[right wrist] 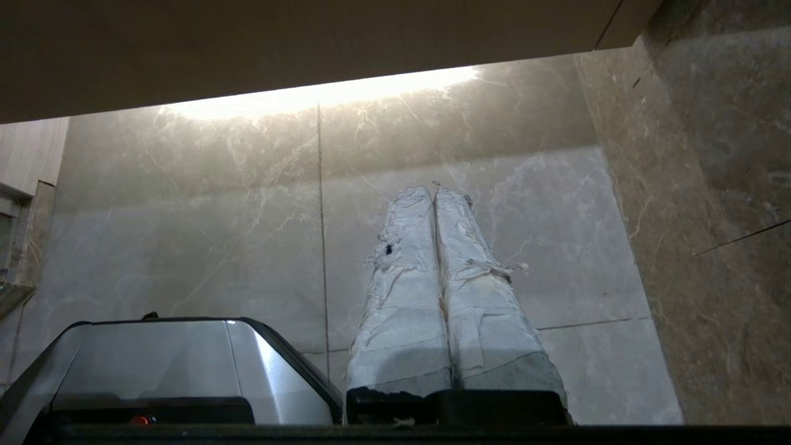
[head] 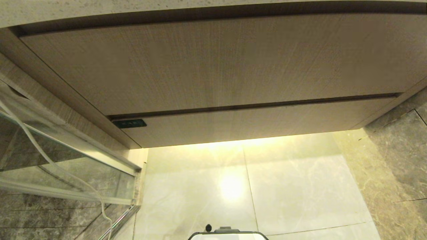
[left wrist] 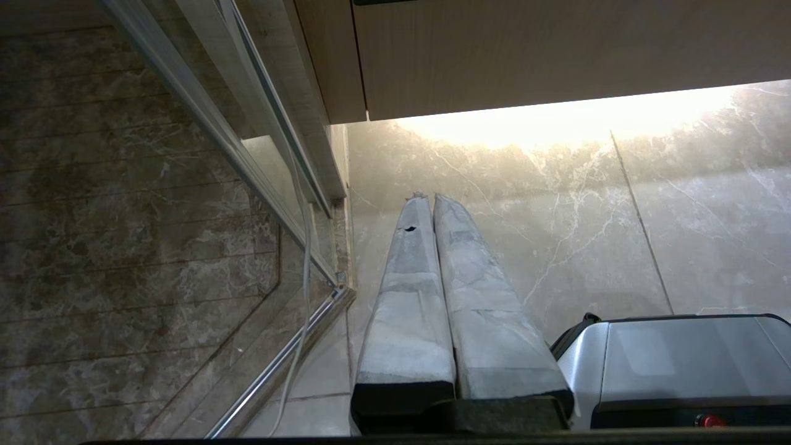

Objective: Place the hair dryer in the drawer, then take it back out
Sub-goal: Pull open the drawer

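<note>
The hair dryer is out of view. A wood-grain vanity fills the head view. Under its tall front panel (head: 213, 63) runs the drawer's narrow strip front (head: 260, 125), closed flush. Neither arm shows in the head view. In the left wrist view my left gripper (left wrist: 429, 198) hangs over the pale marble floor, its taped fingers (left wrist: 408, 296) pressed together with nothing between them. My right gripper (right wrist: 434, 188) hangs the same way over the floor, shut and empty.
A glass shower partition with a metal rail (head: 66, 156) and a hanging white cord (head: 43, 156) stands to the left. A dark stone wall (head: 400, 150) closes the right side. My silver base (head: 227, 233) sits at the bottom. A light glows under the vanity.
</note>
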